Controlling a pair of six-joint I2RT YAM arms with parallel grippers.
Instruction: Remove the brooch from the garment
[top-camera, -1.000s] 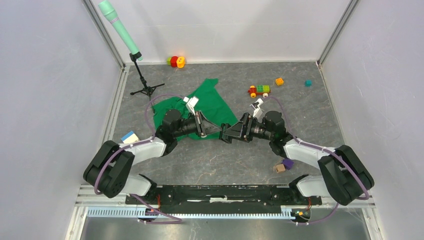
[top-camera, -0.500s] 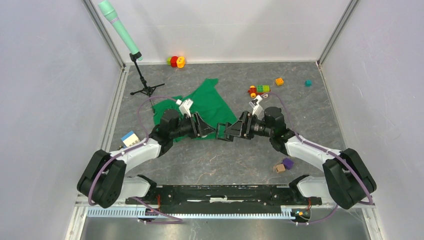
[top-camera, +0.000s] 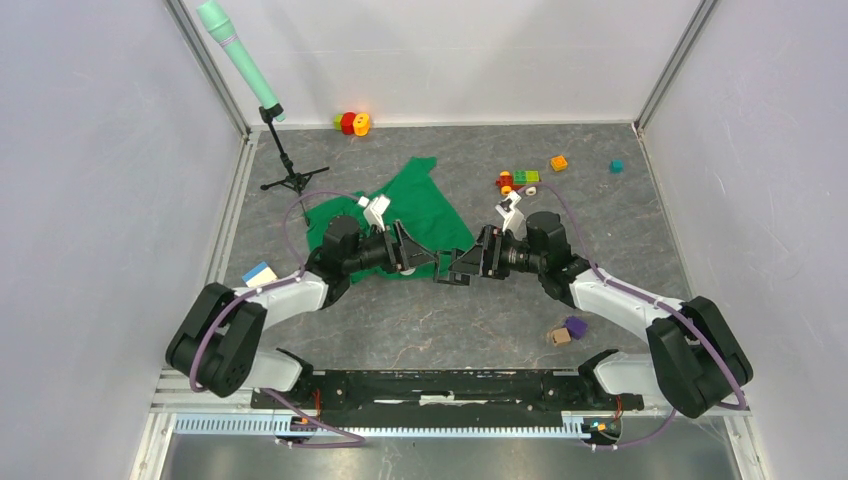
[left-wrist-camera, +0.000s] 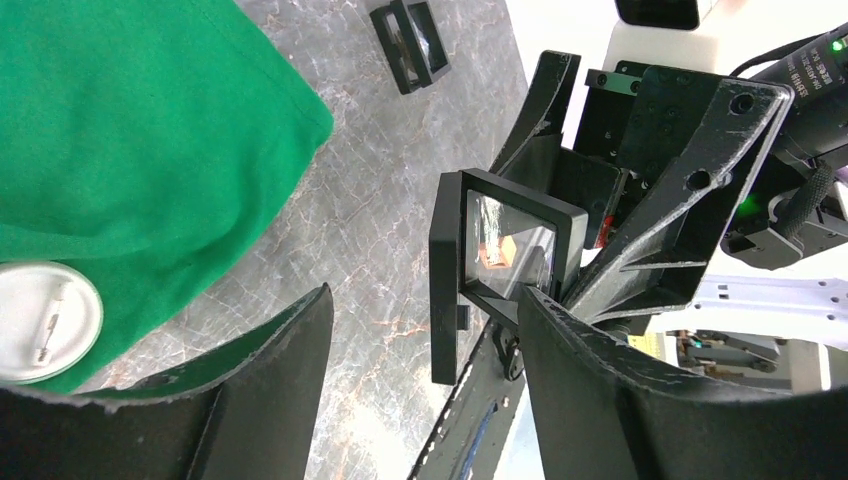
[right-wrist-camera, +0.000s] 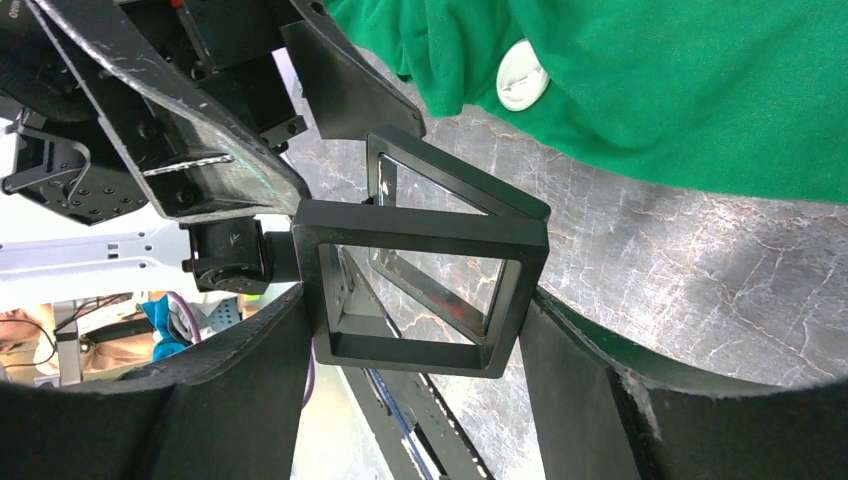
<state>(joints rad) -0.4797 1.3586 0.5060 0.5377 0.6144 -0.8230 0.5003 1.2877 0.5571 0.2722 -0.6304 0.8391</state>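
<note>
Brooch sits outside the black frame clamped by my right gripper; my left gripper gapes wide, empty, just before that frame.

Two black two-finger tools, left tool and right tool; one bright green fabric garment; one white round disc beside the left tool; two black square frames, a held frame between the right tool's fingers and a loose frame beyond the left tool. Around the right tool: one orange brick, one teal cube, one purple cube, one tan cube.
</note>
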